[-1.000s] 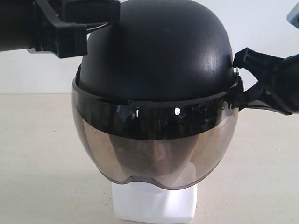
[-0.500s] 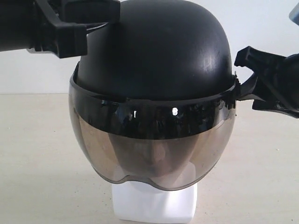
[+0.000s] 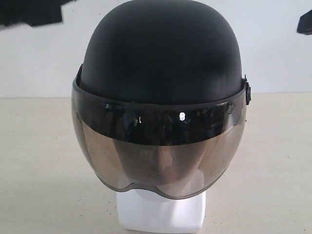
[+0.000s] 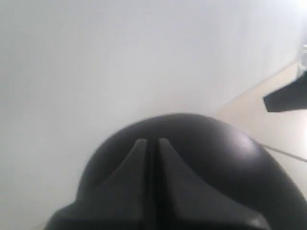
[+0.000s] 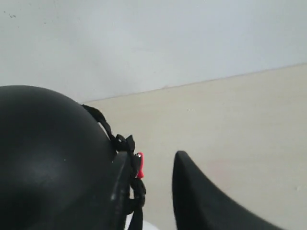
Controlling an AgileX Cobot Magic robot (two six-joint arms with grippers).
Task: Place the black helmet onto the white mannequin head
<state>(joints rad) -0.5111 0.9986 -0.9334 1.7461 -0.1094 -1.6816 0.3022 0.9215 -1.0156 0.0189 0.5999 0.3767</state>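
The black helmet (image 3: 161,53) sits on the white mannequin head, whose neck base (image 3: 161,214) shows below the smoky visor (image 3: 158,156) and whose face is dimly seen through it. Neither gripper touches the helmet. My left gripper (image 4: 151,142) is shut and empty, hovering above the helmet dome (image 4: 230,158). My right gripper (image 5: 151,155) is open beside the helmet shell (image 5: 48,153); the strap and red buckle (image 5: 139,165) hang close to one finger. In the exterior view only dark bits of the left arm (image 3: 31,12) and the right arm (image 3: 304,22) show at the upper corners.
The head stands on a beige tabletop (image 3: 39,161) in front of a plain white wall (image 3: 273,53). The right arm's dark tip (image 4: 285,96) shows in the left wrist view beyond the helmet.
Both grippers have let go of the helmet and drawn up and outward, almost out of the exterior view. The helmet rests level on the head.
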